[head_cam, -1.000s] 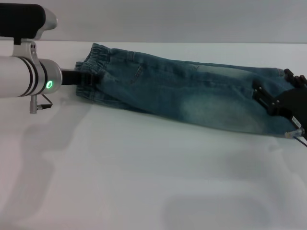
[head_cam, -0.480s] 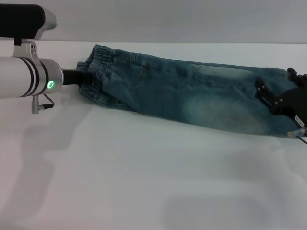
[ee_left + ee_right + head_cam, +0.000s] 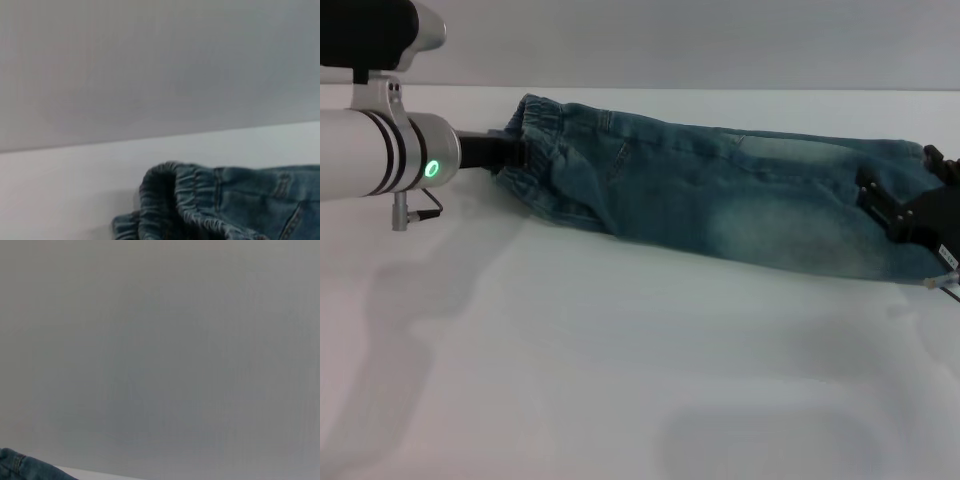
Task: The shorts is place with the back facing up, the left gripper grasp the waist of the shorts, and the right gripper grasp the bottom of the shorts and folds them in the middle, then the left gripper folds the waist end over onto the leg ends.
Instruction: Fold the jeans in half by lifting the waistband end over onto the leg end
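The shorts (image 3: 720, 200) lie folded lengthwise into a long strip across the far part of the white bench (image 3: 620, 380), stretched between the two arms. The waist (image 3: 535, 135) points to the robot's left, the leg ends (image 3: 895, 215) to its right.

The left end effector (image 3: 505, 152) is clenched on the waist, its black fingers buried in the gathered elastic band, which bunches up around them. In the left wrist view the ruffled band (image 3: 185, 195) stands up in a curl off the bench.

The right end effector (image 3: 910, 215) sits on the leg ends at the right edge of the head view; its black fingers are open.

Compared with a second ago, the left arm has moved a little toward the right and away from the robot, carrying the waist with it. The right end effector has barely moved, and the strip of denim has drawn straighter between them.
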`<state>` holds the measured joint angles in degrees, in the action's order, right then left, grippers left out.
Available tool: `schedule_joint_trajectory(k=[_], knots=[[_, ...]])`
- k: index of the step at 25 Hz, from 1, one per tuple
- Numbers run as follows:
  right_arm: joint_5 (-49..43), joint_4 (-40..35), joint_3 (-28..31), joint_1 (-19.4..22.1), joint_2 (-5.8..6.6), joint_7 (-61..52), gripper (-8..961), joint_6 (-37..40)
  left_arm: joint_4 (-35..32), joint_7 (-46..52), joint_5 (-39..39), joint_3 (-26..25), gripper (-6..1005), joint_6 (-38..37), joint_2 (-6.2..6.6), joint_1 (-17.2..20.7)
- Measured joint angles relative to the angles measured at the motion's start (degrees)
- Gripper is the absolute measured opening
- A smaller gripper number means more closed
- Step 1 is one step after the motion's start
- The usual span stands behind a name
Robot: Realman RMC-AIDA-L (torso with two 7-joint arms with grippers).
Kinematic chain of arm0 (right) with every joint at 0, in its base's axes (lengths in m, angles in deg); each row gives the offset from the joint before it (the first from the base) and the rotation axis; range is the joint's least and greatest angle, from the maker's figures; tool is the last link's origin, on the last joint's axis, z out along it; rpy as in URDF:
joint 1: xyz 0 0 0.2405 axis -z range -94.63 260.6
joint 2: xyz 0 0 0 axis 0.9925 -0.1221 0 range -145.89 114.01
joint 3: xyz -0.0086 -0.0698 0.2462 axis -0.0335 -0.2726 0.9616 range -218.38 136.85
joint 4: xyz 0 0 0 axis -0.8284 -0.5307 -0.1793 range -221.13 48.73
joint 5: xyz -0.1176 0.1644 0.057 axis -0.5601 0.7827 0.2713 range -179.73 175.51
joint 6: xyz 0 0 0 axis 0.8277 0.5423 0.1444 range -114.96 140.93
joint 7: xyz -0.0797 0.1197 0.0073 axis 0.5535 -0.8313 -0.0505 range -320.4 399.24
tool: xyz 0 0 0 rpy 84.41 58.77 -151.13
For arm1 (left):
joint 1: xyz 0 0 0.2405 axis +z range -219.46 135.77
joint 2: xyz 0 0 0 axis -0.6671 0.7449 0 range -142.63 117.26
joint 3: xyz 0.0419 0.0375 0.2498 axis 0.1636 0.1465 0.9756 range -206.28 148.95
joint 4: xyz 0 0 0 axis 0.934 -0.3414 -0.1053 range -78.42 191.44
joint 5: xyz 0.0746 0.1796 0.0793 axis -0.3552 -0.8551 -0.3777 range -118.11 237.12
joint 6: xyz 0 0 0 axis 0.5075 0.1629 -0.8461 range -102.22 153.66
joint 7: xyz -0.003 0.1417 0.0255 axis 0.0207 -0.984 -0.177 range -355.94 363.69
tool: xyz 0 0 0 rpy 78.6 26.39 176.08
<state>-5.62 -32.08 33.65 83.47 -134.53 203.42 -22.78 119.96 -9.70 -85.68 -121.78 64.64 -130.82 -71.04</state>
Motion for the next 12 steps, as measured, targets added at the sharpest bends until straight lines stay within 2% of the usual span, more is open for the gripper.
schedule_joint_trajectory(k=[9, 12], knots=[[0.09, -0.01, -0.45, -0.43, -0.15, -0.11, 693, 1.49, 9.41, 0.48, -0.01, 1.51, 12, 1.08, -0.03, 4.39], [0.02, -0.2, -0.75, -1.74, -0.25, -0.13, 690, 3.24, 11.8, 0.56, -0.02, 2.08, 17, 1.63, -0.06, 5.22]])
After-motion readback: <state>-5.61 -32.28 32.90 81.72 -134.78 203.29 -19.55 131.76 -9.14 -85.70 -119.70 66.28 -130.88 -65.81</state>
